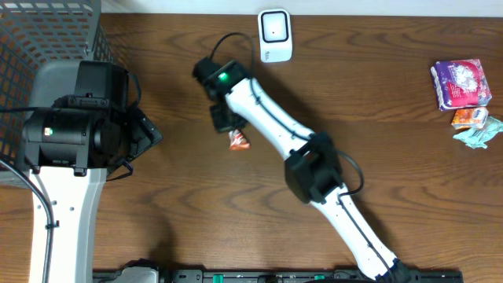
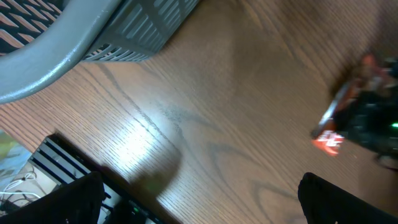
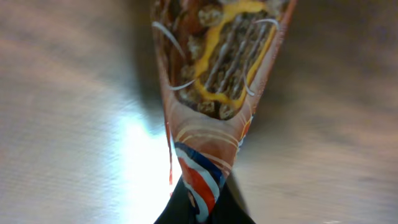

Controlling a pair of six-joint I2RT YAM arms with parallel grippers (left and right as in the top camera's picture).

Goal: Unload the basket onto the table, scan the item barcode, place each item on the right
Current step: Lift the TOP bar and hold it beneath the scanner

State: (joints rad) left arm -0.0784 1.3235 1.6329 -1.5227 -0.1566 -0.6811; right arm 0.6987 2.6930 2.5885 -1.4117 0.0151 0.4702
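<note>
The item is an orange snack wrapper (image 1: 238, 141) with a red, white and blue end. My right gripper (image 1: 226, 119) is shut on it left of the table's middle. In the right wrist view the wrapper (image 3: 219, 74) stretches away from the shut gripper (image 3: 202, 210), which pinches its striped end just above the wood. No barcode shows on the side I can see. A white scanner (image 1: 275, 35) stands at the back edge, a little right of the wrapper. My left gripper (image 1: 148, 132) is open and empty, and from its wrist (image 2: 202, 202) I see the wrapper (image 2: 331, 129) at the far right.
A grey mesh basket (image 1: 47, 35) fills the back left corner, also seen as the basket (image 2: 140, 31) in the left wrist view. At the far right lie a purple packet (image 1: 460, 82), an orange packet (image 1: 469, 118) and a teal crumpled piece (image 1: 481, 134).
</note>
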